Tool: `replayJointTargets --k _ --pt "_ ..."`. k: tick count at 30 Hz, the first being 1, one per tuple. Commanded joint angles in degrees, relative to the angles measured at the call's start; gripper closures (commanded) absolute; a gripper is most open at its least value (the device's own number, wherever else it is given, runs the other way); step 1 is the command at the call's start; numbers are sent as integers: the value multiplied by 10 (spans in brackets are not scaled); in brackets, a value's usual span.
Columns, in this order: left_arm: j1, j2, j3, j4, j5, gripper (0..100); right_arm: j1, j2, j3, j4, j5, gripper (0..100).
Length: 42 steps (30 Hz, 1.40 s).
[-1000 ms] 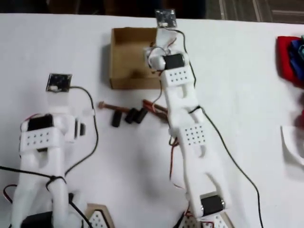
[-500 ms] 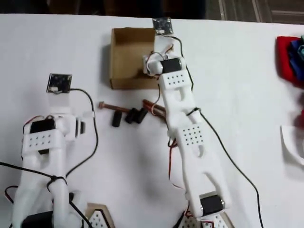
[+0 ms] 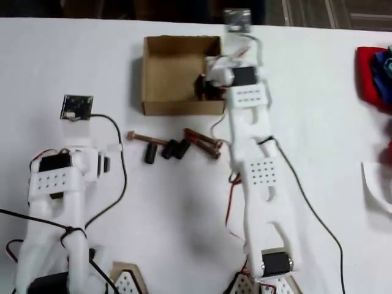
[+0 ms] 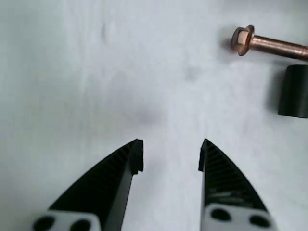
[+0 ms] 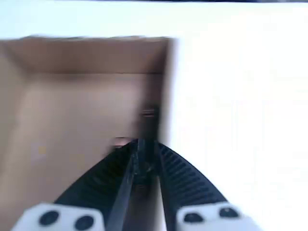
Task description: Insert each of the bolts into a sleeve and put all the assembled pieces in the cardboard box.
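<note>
Left hand (image 4: pixel 168 154), fingers spread, hangs over the white counter (image 3: pixel 318 92), nearer than the cardboard box (image 3: pixel 174 44) and to its left. Copper bolts (image 3: pixel 202 141) and black sleeves (image 3: pixel 166 150) lie loose before the box's front wall. Right hand (image 5: pixel 144 154) pinches a dark assembled piece (image 5: pixel 147 126) over the box's right inner side.

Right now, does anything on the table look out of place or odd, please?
Nothing looks damaged or spilled. Bolts and sleeves lie loose and jumbled beside the cardboard box, unassembled.
</note>
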Motion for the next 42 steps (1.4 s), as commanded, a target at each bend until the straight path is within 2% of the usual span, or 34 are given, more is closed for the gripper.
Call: replayJointTargets --k 1,6,9,12,15,18,22,26,28,30,33,35,39,42 --pt "-7 -5 -5 -11 -4 789 51 -49 -20 39 6 977" --pt "-5 -5 -6 -11 -4 789 71 -58 -24 177 8 974" --pt "-5 -6 -6 -10 -3 789 58 -88 -21 287 48 974" --pt "-7 -6 -6 -6 -3 789 47 -113 -14 288 107 974" --pt "-14 -7 -13 16 -3 789 31 -160 30 290 119 974" --pt "-44 -7 -44 64 -3 789 0 -267 178 290 119 974" --pt "-118 -7 -96 92 -3 789 -77 -463 509 284 117 974" --pt "-200 -6 -142 91 -4 789 -153 -540 731 148 114 974" --pt "-232 -6 -162 92 -4 789 -181 -541 776 78 93 974" --pt "-260 -6 -176 92 -4 789 -202 -532 794 36 28 974" --pt "-288 -6 -183 91 -4 789 -219 -509 794 19 -95 971" --pt "-297 -6 -180 91 -4 789 -228 -489 794 20 -147 940" --pt "-302 -6 -179 94 -4 789 -228 -450 794 22 -155 866" --pt "-302 -6 -182 92 -4 789 -227 -436 794 29 -156 865"
